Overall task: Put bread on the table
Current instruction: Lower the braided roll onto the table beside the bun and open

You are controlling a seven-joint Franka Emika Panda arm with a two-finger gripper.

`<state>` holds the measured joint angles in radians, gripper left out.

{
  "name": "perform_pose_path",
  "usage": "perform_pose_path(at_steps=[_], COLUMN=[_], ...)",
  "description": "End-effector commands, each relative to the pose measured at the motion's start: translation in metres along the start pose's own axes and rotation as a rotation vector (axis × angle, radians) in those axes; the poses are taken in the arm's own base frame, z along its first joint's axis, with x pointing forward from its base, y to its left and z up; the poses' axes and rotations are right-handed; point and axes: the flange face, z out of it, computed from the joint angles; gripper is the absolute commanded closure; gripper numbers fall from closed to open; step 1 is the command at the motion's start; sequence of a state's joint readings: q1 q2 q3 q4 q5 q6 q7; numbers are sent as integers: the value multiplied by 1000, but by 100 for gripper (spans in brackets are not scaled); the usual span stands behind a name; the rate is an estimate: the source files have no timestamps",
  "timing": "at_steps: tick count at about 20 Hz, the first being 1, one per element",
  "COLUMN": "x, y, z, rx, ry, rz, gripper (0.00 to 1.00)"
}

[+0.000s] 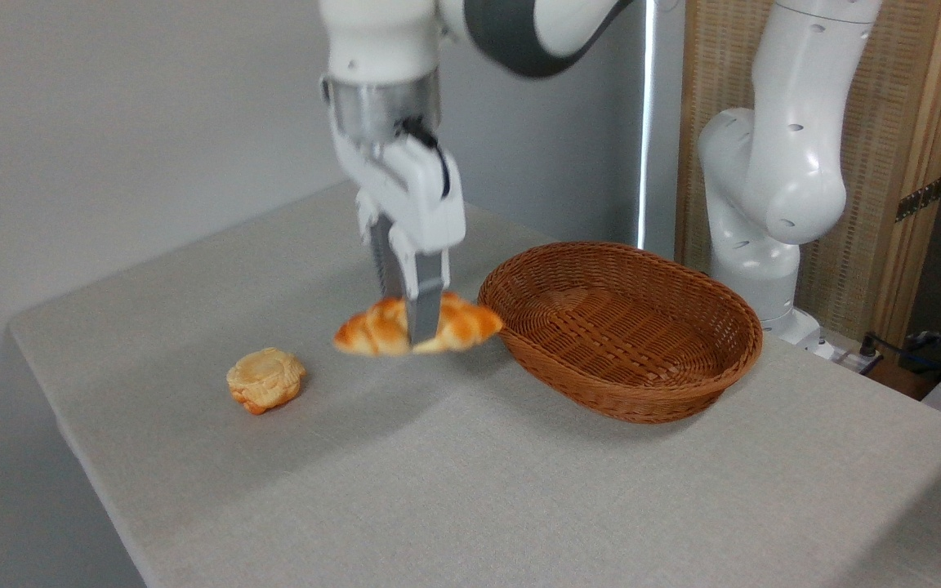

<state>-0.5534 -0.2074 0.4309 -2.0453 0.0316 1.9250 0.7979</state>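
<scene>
The bread (462, 322), a golden-orange braided loaf with pointed ends, hangs lengthwise a little above the table (470, 482), just left of the basket. My gripper (412, 331) points straight down and is shut on the loaf's middle, one grey finger (425, 310) crossing its front. The loaf looks slightly blurred. Its shadow falls on the grey cloth below.
A brown oval wicker basket (642, 400) stands right of the loaf, with nothing inside. A small round pale-yellow puff pastry (265, 379) lies on the cloth to the left. The arm's white base (764, 204) rises behind the basket. Cables lie at the far right.
</scene>
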Motion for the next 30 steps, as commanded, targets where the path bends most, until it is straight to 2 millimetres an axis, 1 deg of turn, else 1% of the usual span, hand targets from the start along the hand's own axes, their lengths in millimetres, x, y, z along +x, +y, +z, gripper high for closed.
perform_pose_path(at_steps=[1, 3, 4, 5, 6, 7, 9, 10, 22, 30], x=[20, 37, 43, 49, 52, 56, 57, 57, 56, 56], y=[-37, -44, -47, -48, -50, -51, -50, -50, -51, -51], z=[54, 76, 83, 87, 87, 87, 88, 88, 83, 83], rx=[28, 46, 53, 58, 62, 67, 67, 68, 70, 69], ry=[-6, -16, -27, -35, -35, -35, -36, -36, -29, -30], rz=[-124, -168, -188, -200, -212, -211, -209, -209, -213, -215], gripper=[48, 47, 44, 37, 27, 21, 11, 1, 0, 0])
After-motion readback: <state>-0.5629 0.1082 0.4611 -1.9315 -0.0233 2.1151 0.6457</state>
